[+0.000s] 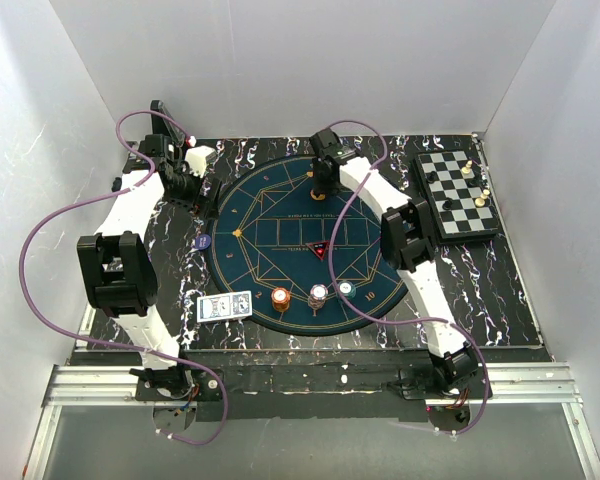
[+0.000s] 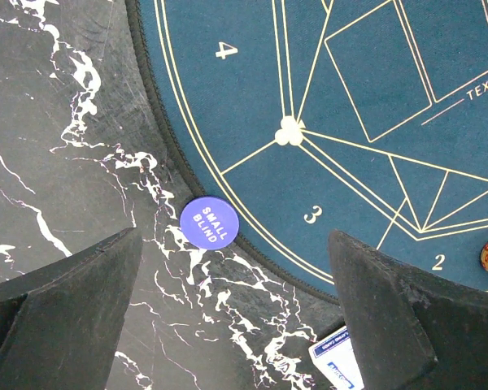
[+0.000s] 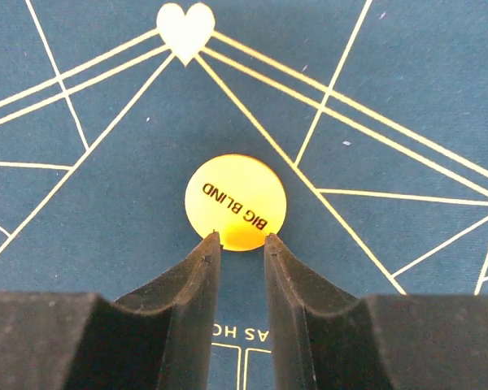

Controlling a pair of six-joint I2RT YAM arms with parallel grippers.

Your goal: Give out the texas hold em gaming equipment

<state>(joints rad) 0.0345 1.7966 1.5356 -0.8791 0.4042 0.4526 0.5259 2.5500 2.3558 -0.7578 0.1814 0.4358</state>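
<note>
- Right gripper (image 3: 237, 237): fingers narrowed onto the near edge of the yellow BIG BLIND disc (image 3: 236, 201), flat on the far part of the round mat (image 1: 280, 215); pinch or mere touch, cannot tell.
- Left gripper (image 2: 236, 305): fingers spread, empty, above the blue SMALL BLIND disc (image 2: 209, 221) beside the mat's rim.
- Chip stacks (image 1: 318, 294), triangle marker (image 1: 320, 250) and cards (image 1: 226, 305) look undistributed.
- Black marbled counter (image 1: 520, 290), white walls.

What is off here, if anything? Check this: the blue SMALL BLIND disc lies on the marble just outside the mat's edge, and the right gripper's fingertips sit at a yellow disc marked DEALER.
One thing is wrong. The yellow disc reads BIG BLIND, not DEALER, as the right wrist view shows, with the right gripper at its near edge. The rest holds: the left wrist view shows the SMALL BLIND disc on the marble just outside the mat.
</note>
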